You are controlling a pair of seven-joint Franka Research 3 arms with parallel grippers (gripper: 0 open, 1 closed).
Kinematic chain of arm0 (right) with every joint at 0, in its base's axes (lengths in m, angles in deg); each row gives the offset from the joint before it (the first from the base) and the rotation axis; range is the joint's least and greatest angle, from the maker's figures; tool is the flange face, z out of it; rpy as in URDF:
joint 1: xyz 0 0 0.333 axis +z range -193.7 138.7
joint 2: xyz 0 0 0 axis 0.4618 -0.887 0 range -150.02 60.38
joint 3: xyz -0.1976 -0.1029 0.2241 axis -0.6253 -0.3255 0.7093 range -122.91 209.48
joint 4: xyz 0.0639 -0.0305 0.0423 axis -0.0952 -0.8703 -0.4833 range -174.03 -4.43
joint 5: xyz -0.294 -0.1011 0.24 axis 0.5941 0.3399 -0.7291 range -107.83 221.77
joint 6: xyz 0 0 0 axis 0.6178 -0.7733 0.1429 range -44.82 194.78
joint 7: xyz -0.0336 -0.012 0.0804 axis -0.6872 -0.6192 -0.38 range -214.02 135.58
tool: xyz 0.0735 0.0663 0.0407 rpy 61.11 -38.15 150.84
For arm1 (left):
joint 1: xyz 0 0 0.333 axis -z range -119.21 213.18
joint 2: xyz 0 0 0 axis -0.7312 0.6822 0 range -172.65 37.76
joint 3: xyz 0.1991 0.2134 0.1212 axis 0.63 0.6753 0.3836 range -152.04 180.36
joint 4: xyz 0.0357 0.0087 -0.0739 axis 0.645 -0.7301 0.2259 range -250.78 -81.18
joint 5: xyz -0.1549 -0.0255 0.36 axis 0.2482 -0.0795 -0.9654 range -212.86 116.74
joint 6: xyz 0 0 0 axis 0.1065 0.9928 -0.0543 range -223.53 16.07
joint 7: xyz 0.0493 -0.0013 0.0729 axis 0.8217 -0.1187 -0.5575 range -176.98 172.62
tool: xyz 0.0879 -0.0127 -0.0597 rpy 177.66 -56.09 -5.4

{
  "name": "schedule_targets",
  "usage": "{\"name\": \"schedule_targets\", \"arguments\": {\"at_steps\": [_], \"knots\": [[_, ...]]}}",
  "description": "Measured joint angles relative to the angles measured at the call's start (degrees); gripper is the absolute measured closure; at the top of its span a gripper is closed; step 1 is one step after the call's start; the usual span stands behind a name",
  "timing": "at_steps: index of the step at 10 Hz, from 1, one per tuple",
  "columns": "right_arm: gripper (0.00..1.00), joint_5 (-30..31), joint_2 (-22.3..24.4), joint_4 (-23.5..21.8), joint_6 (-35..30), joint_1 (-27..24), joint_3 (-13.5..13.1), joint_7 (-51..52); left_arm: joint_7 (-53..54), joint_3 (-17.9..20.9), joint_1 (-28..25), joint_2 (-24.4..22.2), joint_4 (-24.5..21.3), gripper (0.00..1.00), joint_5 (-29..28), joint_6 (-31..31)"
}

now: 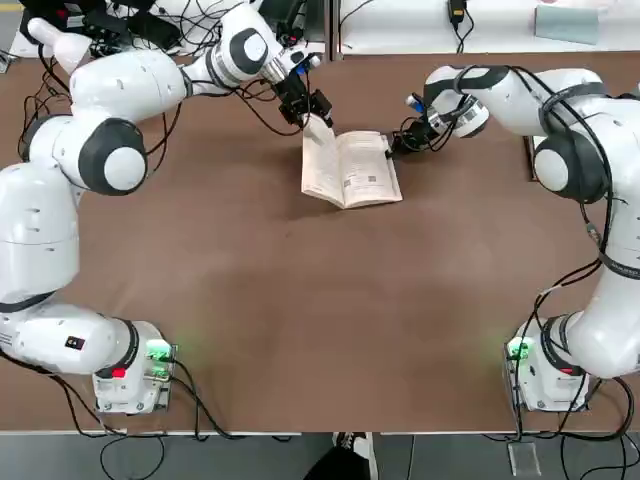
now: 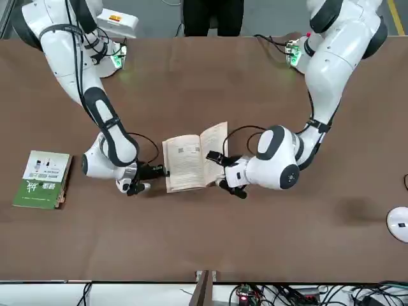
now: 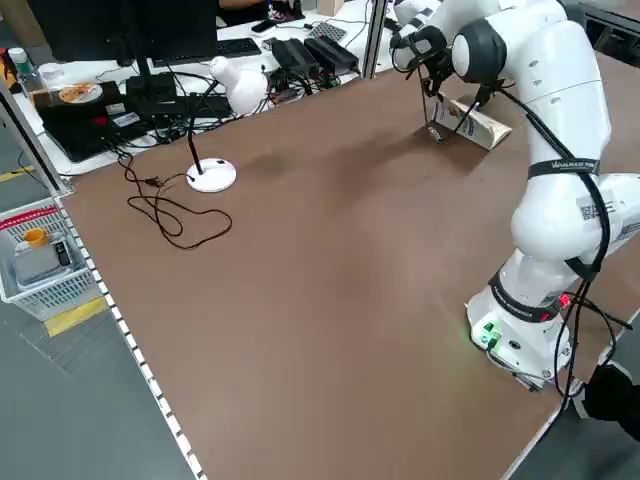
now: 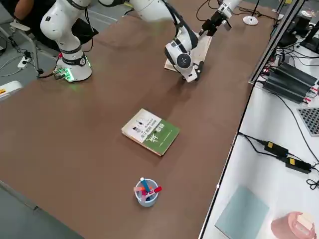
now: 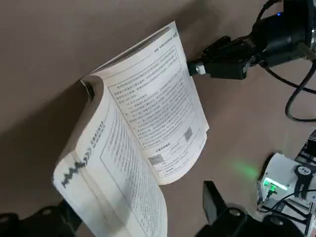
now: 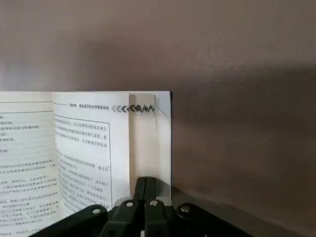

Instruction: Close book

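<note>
The book [image 1: 350, 170] lies open between left gripper [image 1: 312, 112] and right gripper [image 1: 395, 145].

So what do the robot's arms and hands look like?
Both arms are chunky and white, made of rounded tube sections with black rings and caps at the joints. Each stands on a white base with a small green light. Thin black cables loop along them. The left hand and the right hand are small, black and boxy, each with two thin fingers. The left arm has black lettering on one section.

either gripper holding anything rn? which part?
Right gripper is shut on the book, pinching the outer edge of its flat right-hand page. Left gripper is at the raised left page; grip unclear.
</note>
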Motion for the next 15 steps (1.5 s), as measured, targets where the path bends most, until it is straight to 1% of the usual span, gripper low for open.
{"name": "schedule_targets", "arguments": {"at_steps": [6,9,15], "knots": [[0.99,0.0,0.0,0.0,-0.1,0.0,-0.1,0.0,-4.4,0.0,0.3,0.0,0.2,0.02,0.0,0.0],[0.99,0.0,0.0,0.0,-0.1,0.0,-0.1,0.0,-7.4,0.0,1.4,0.0,0.2,0.02,0.0,0.0],[0.99,0.0,0.0,0.0,-0.1,0.0,-0.1,0.0,-8.7,0.5,3.4,-0.4,0.5,0.02,-0.4,-0.1]]}}
